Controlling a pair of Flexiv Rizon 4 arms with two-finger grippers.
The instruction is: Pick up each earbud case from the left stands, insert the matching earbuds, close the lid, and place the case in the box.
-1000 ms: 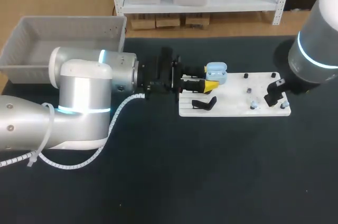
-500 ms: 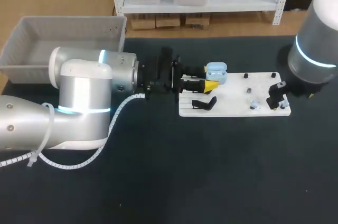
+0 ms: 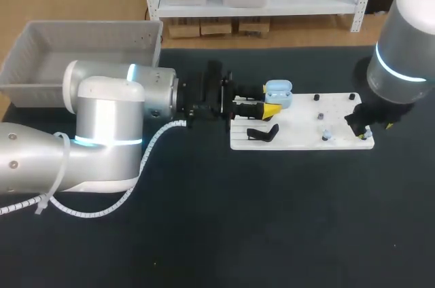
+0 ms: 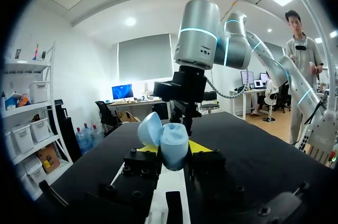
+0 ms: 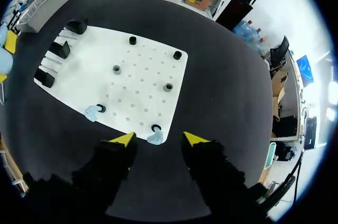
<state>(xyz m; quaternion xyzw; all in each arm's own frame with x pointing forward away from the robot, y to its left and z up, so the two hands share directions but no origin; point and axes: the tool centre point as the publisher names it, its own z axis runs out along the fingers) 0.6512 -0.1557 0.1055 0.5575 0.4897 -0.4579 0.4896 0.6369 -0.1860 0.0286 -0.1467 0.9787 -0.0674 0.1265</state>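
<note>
**Case clamped at left, earbud framed at right**

Clamped from 2 sides between the black fingers of the left gripper (image 4: 174, 154): a pale blue plastic earbud case (image 4: 173, 145), lid tipped open, at the left end of a flat white pegboard (image 3: 299, 128). Resting on a stand or lifted clear of it — impossible to tell. Inside of the case turned away from the left wrist view, so sockets unseen. Yellow tips mostly hidden behind the case; from above, only 1 of them plainly showing.

Over a corner at the board's right end: the right gripper (image 5: 158, 139), fingers spread apart, gripping nothing. In the gap between its yellow tips, a small pale blue earbud (image 5: 155, 138) at the board's edge, just beside a black peg (image 5: 156, 128). Touching either tip or not — too fine to judge. A second earbud (image 5: 92, 112) further along the same edge, beside another peg. From above, both earbuds mere specks, and the right gripper largely covered by its own arm.

At the board's left end, 3 black stands (image 5: 59, 49) in the right wrist view; from above, only 1 plainly seen.

Behind the left arm, a grey plastic box (image 3: 153, 40), near wall partly blocked by that arm.
</note>
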